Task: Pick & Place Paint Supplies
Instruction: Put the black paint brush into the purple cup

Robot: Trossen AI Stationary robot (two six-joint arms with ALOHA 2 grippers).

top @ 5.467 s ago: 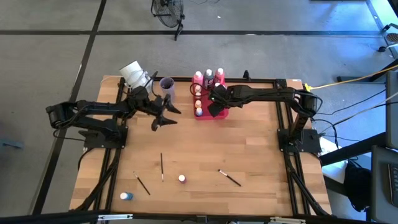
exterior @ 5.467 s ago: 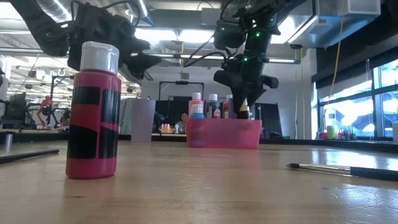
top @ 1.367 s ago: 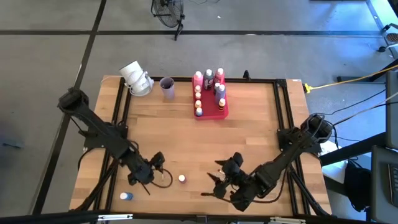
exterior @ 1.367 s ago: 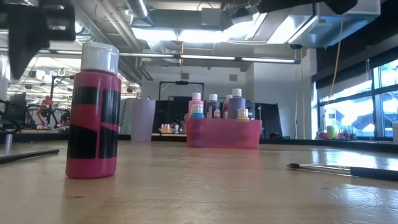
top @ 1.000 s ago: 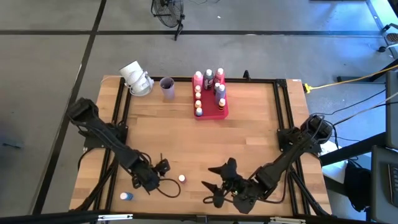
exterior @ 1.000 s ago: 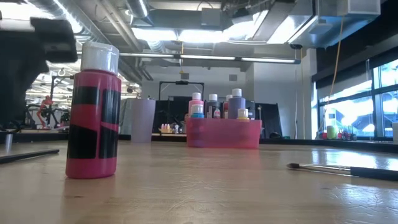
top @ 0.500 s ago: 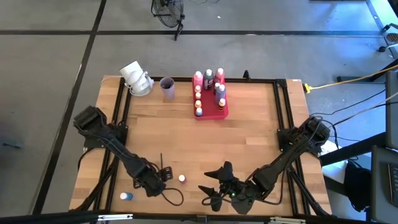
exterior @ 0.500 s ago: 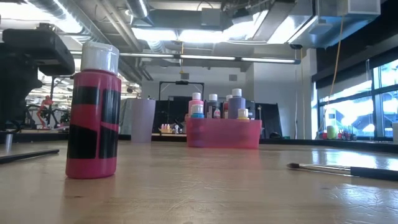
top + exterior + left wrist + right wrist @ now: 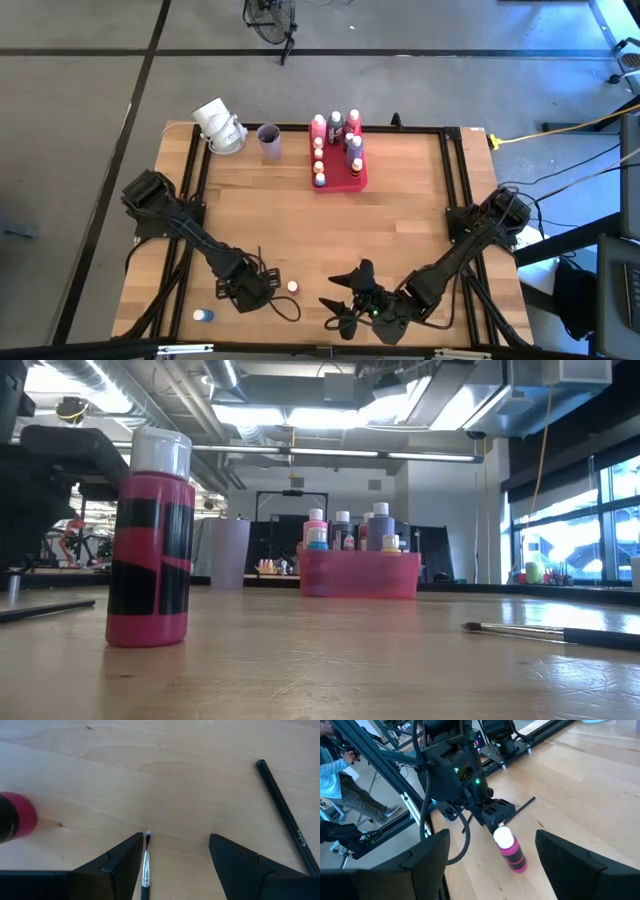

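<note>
While the left gripper (image 9: 175, 857) sits low near the wooden table's (image 9: 400, 230) front edge, fingers spread wide, holding nothing, a thin dark pale-tipped paintbrush (image 9: 146, 865) lies between them, tip pointing away from the wrist.

Bright ceiling lights (image 9: 250, 415) glare over my counter (image 9: 330, 660), the near pink bottle (image 9: 150, 540) slightly soft.

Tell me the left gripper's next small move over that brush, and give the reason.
Probably a short shift sideways, then straight down. In the left wrist view the left gripper is open over the paintbrush, but the brush's pale tip lies right against one finger rather than midway between the two. Centring it first should let both fingers close on it evenly.
</note>
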